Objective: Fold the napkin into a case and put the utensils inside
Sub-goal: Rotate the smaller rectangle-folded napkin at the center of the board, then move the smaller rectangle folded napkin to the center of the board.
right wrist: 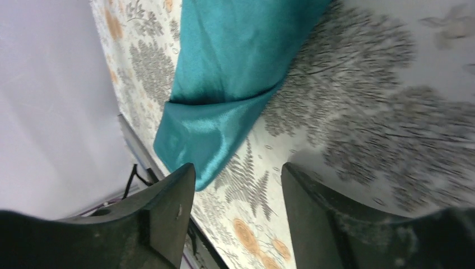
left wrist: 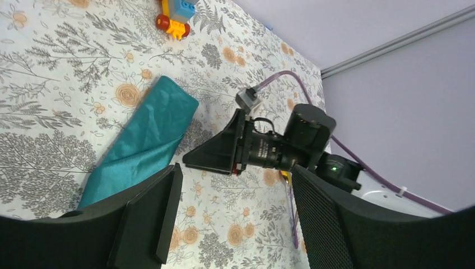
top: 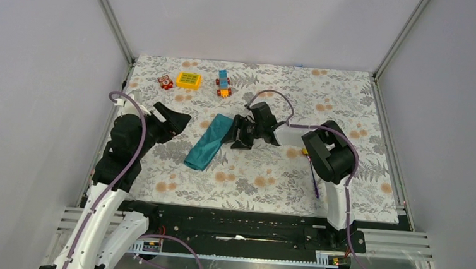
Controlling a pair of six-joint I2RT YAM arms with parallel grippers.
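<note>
Two claws stand open and empty above the floral desk (top: 264,174). The napkin (top: 208,142), folded into a long teal strip, lies slantwise near the middle. The right claw (top: 238,136) sits just beside the strip's far end, and the left claw (top: 183,119) hangs apart to the strip's left. A purple-handled utensil (top: 313,176) lies by the right arm, well apart from the napkin.

Desk (top: 352,95): covered with a white cloth printed with grey ferns and orange blossoms.
Red toy block (top: 166,82): small, pale markings, at 11 o'clock on the desk.
Yellow toy block (top: 188,80): flat, gridded top, just beside the red one at its 3 o'clock.
Wheeled toy (top: 224,84): blue block on a yellow base with red wheels, near 12 o'clock.
Walls (top: 243,21): plain, pale.
</note>
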